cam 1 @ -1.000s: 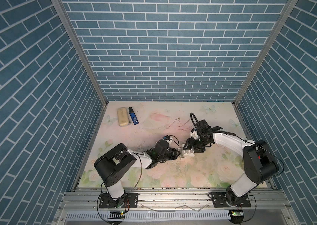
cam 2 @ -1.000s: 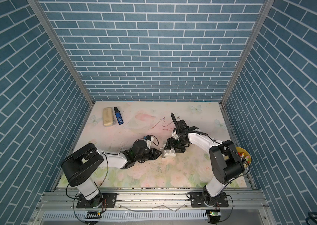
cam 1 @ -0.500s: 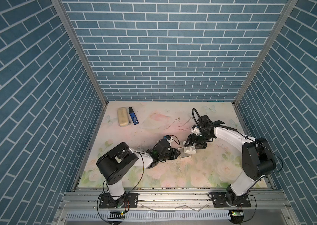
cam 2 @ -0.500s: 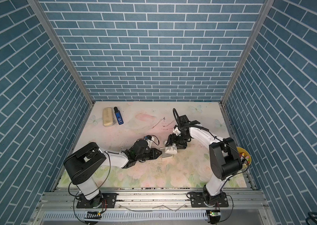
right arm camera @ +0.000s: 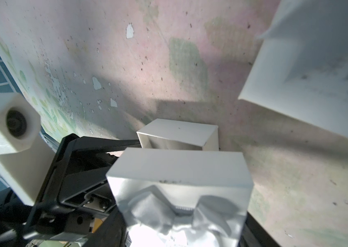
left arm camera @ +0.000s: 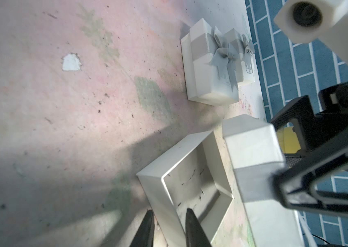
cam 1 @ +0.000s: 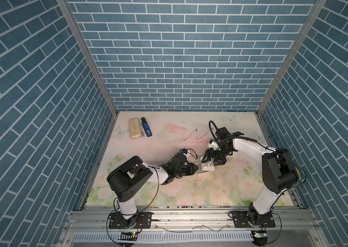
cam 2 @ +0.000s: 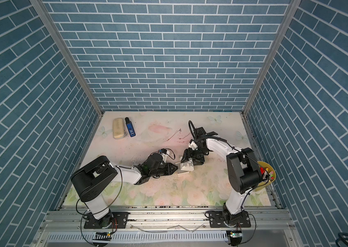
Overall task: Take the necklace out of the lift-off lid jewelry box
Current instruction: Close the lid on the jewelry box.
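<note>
The white jewelry box base point(left arm camera: 190, 188) lies open on the floral mat, and it also shows in both top views point(cam 1: 201, 171) point(cam 2: 182, 173). My left gripper point(left arm camera: 168, 213) point(cam 1: 196, 167) is shut on its near wall, with one finger inside and one outside. The lid point(right arm camera: 179, 171) point(left arm camera: 254, 158), white with a grey ribbon bow, is off the base and tilted beside it, and my right gripper point(cam 1: 208, 159) is shut on it. The necklace is out of the box: the base's pale lining shows only small dark marks.
Two closed white boxes with grey bows point(left arm camera: 213, 64) stand just beyond. Thin chains point(cam 1: 190, 135) lie on the mat toward the back. A beige case point(cam 1: 135, 131) and a blue device point(cam 1: 146, 129) sit at the back left. A yellow bowl point(cam 2: 267, 171) is by the right edge.
My right arm has hardly moved its gripper while the lid stays beside the base. The left gripper has closed a little on the base wall.
</note>
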Robot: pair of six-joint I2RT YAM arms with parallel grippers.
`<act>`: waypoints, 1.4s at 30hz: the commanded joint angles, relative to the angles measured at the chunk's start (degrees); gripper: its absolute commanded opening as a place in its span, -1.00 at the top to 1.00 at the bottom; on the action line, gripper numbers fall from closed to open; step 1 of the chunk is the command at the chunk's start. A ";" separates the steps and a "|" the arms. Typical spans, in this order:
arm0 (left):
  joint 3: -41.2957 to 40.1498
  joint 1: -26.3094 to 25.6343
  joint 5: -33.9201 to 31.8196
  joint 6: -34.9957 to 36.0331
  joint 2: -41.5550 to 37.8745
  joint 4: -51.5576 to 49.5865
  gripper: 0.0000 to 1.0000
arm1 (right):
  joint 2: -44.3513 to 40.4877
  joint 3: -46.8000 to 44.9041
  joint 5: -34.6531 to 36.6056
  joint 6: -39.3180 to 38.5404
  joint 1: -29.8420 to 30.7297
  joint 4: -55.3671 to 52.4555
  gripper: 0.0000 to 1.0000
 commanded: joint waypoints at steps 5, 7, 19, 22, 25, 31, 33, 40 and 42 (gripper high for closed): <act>1.00 0.27 0.10 0.72 1.11 0.32 0.47 | 1.00 -0.92 -1.88 -3.28 0.02 -0.85 -0.22; 1.00 0.27 0.05 0.88 1.05 0.41 0.47 | 1.24 -0.92 -1.93 -3.59 0.07 -0.72 -0.22; 1.20 0.27 0.55 1.21 1.39 1.13 0.49 | 2.47 -1.05 -3.05 -4.96 0.10 -0.04 -0.22; 1.35 0.27 0.71 1.11 1.56 1.42 0.49 | 2.60 -1.27 -3.32 -5.04 0.19 0.30 -0.22; 1.52 0.27 1.15 1.16 1.98 1.79 0.49 | 2.69 -1.32 -3.57 -5.12 0.36 0.61 -0.22; 1.80 0.34 1.58 1.72 1.74 1.93 0.49 | 3.30 -1.19 -3.37 -5.35 0.63 0.79 -0.22; 1.86 0.48 1.88 1.87 1.49 1.83 0.47 | 3.65 -1.13 -3.20 -5.64 0.63 0.70 -0.22; 0.66 1.89 2.44 3.19 -1.18 0.40 0.32 | 3.84 -1.10 -1.56 -6.63 0.62 -0.34 -0.22; 0.40 2.26 2.41 4.09 -2.26 -0.70 0.28 | 3.84 -1.06 -1.44 -6.63 0.65 -0.51 -0.22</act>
